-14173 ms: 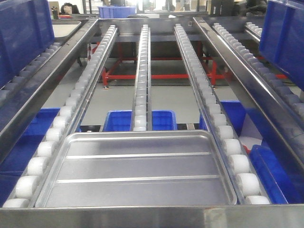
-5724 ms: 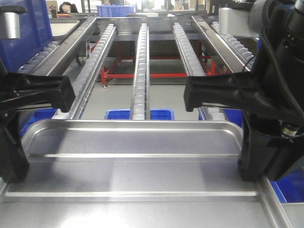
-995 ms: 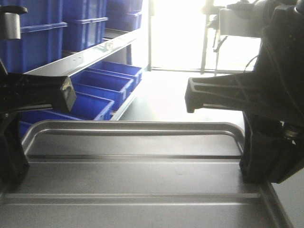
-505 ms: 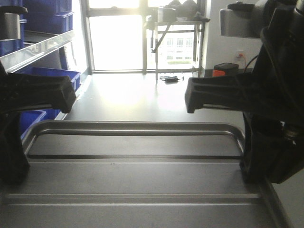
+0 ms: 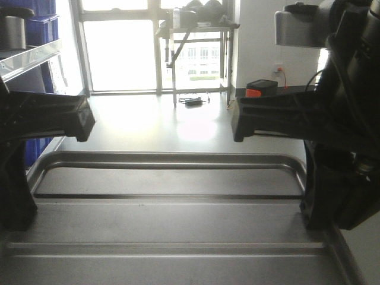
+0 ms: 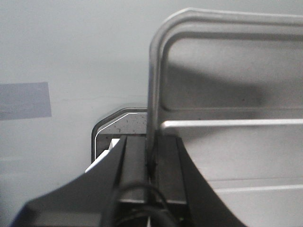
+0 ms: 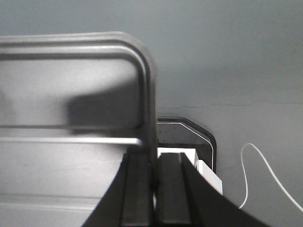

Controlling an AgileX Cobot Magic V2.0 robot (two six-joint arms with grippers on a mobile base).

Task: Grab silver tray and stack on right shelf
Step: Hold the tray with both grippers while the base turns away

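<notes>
The silver tray fills the lower part of the front view, held level in the air, with its two long ridges running across. My left gripper is shut on the tray's left rim. My right gripper is shut on the right rim. In the left wrist view the left gripper pinches the thin rim of the tray between both fingers. The right wrist view shows the right gripper clamped the same way on the tray. The right shelf is out of view.
Ahead lies an open grey floor before a bright window. A metal table stands by the window, an orange-topped box on the floor to its right. A rack with blue bins is at the left edge. A white cable lies on the floor.
The whole view has swung to the right: the blue bins have slid off to the left, and the window, table and box have come in. Both grippers keep their hold on the tray.
</notes>
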